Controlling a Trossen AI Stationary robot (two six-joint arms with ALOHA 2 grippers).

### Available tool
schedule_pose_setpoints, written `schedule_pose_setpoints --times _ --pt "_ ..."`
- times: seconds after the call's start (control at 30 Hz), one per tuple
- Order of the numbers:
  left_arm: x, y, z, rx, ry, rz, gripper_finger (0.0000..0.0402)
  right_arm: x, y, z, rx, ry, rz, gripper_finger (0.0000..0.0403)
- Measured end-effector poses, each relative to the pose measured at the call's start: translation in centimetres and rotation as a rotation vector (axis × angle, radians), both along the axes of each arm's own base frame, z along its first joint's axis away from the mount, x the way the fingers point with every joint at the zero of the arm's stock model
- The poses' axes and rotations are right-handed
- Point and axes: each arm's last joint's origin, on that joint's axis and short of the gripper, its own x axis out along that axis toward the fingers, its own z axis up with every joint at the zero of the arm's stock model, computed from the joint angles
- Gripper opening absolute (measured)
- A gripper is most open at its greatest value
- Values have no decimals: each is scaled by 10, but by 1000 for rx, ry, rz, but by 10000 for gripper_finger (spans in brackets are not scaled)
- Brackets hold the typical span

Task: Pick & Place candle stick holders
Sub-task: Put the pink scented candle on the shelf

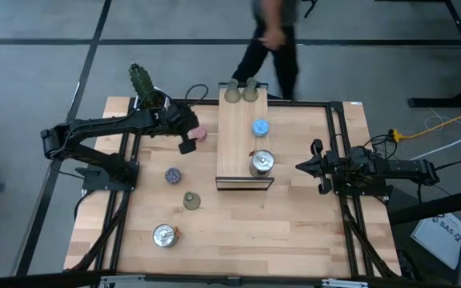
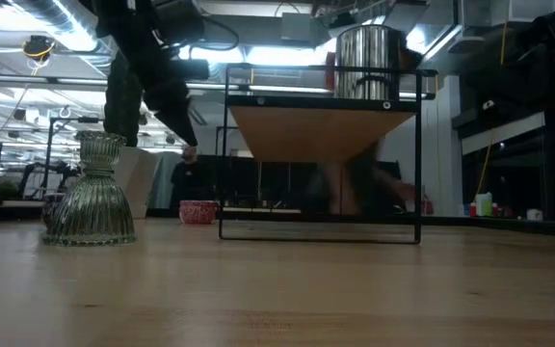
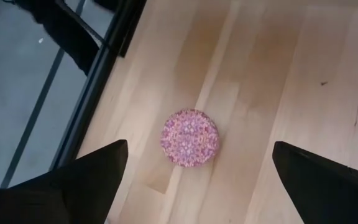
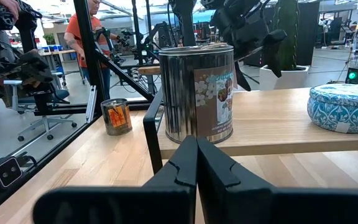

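Note:
A low round pink holder (image 3: 189, 137) (image 1: 199, 133) rests on the table left of the raised wooden board (image 1: 242, 148). My left gripper (image 3: 199, 149) (image 1: 189, 141) hovers open above it, slanting down, one finger on each side and apart from it. On the board stand two olive-green holders (image 1: 241, 94), a blue one (image 1: 260, 127) and a shiny silver one (image 1: 261, 162). A purple holder (image 1: 173, 175), an olive-green one (image 1: 191, 201) and a silver one (image 1: 165, 235) stand on the table. My right gripper (image 4: 196, 155) (image 1: 314, 166) waits shut at the right, pointing level at the board.
A cactus in a white pot (image 1: 144, 86) stands at the far left corner, close behind my left arm. The board sits on a black wire frame (image 2: 321, 231). A person (image 1: 270, 40) moves just beyond the table's far edge.

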Motion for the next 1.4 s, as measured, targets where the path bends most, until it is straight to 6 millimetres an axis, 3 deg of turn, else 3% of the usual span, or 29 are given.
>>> schedule_pose_setpoints --times 0.33,0.93,1.4 --pt "1 5 0 -44 -45 -23 400 0 0 0 0 0 0 5" --pt "0 52 -44 -174 75 -60 400 0 0 0 0 0 0 5" --pt "11 59 -60 -206 64 -148 400 0 0 0 0 0 0 5"
